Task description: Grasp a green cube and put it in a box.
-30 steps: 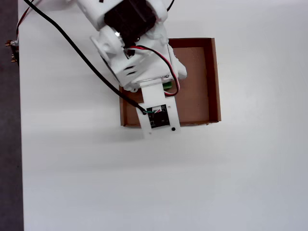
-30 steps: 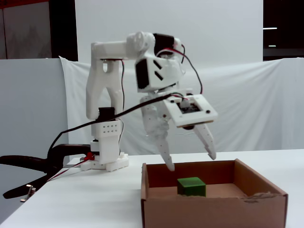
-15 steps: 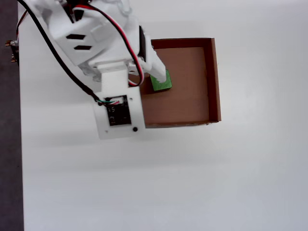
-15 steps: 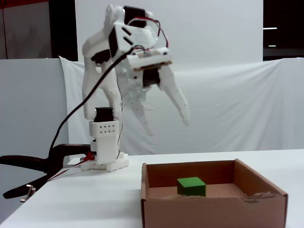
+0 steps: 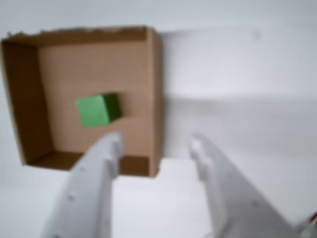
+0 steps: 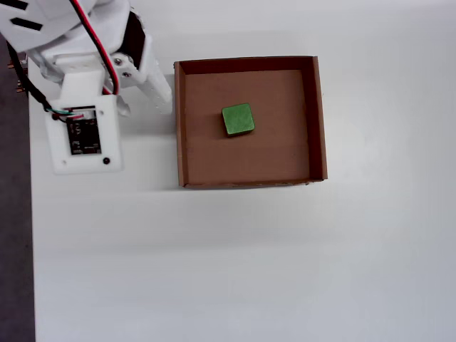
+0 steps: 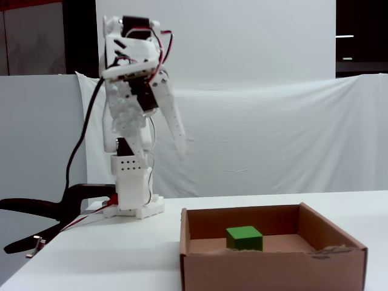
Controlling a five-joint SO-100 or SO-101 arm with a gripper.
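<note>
My gripper [image 5: 156, 144] is spread wide with nothing in it, two white plastic fingers poking in from 6 o'clock in the wrist view. From the side it's [image 7: 182, 145] raised well above the table [image 6: 214, 271]. The cube [image 6: 238, 119] sits flat on the box [image 6: 181, 142] floor, near centre, slightly toward 12 overhead. It's square, no real long axis, edges turned a bit off the walls. Glossy green against matte brown cardboard with a ragged rim.
</note>
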